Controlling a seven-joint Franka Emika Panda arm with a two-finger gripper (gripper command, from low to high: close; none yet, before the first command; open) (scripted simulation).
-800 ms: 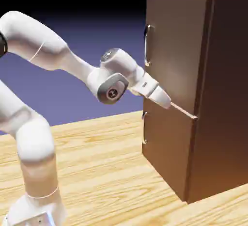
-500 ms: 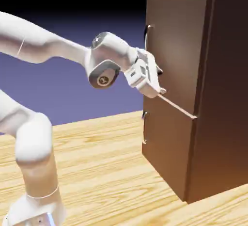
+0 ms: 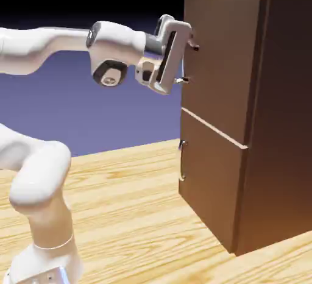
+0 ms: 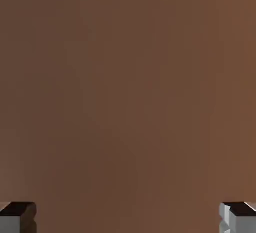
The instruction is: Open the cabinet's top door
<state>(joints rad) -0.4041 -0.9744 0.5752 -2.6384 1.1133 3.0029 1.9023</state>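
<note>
In the exterior view, the gripper point(image 3: 189, 63), fingers spread wide, is at the handle point(image 3: 183, 68) of the shut top door point(image 3: 220, 63) on the cabinet's front; it should line up squarely before closing, then pull steadily.

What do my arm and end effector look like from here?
The arm is glossy white with smooth, rounded segments; a dark ring frames a round cap bearing a small emblem at the wrist joint. The end effector has a white, elongated housing with a long dark slot. In the hand view, its two fingertips are small, grey and blocky. No cables show.
</note>
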